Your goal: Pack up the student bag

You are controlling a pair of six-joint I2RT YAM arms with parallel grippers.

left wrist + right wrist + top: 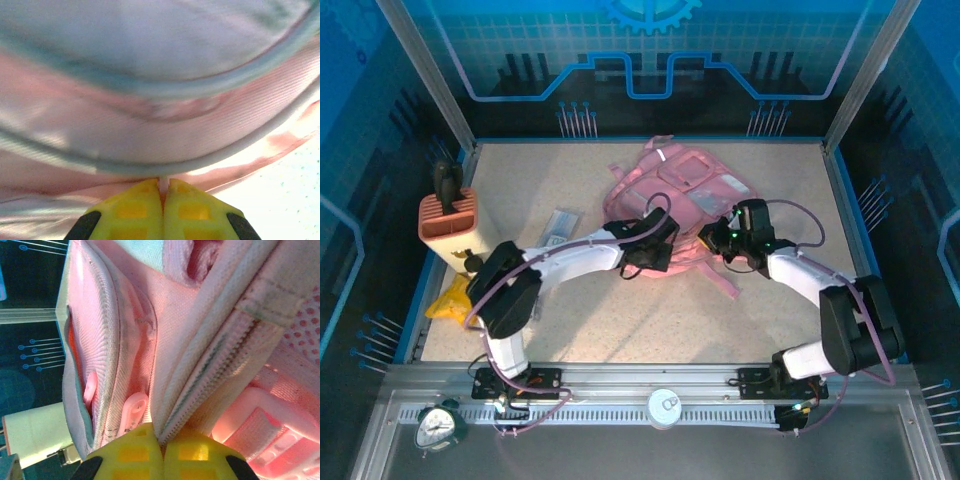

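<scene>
Left end effector (162,200): yellow tips shut tight, w/ a thin sliver of pink fabric nipped btw them, at the near edge of the bag (685,185). Right end effector (161,439): also shut, tips clamped on the bag's zip edge (210,365), teeth running up and away from the pinch. From above, both sit at the bag's near side, close together; the right one is by the straps.

Bag lies toward the far middle of the table (620,320), straps trailing toward the arms. Well off to the left is an orange ribbed box (448,222) w/ something dark standing in it. A yellow item (450,300) lies at the table's left edge, and a flat clear packet (561,226) sits btw box and bag.

Step in hand, prob.: pull the zip opening apart. To do it well:
- Keep both pinches on fabric, not on teeth alone.
- Pull apart slowly & evenly, lifting a little so the mouth gapes.
- The left's hold looks very thin and may slip, so re-grip deeper if it does.
- A soft bag will likely drag, not open, if only one side pulls.

Writing: no brand, label or text legible on the bag or other items.
</scene>
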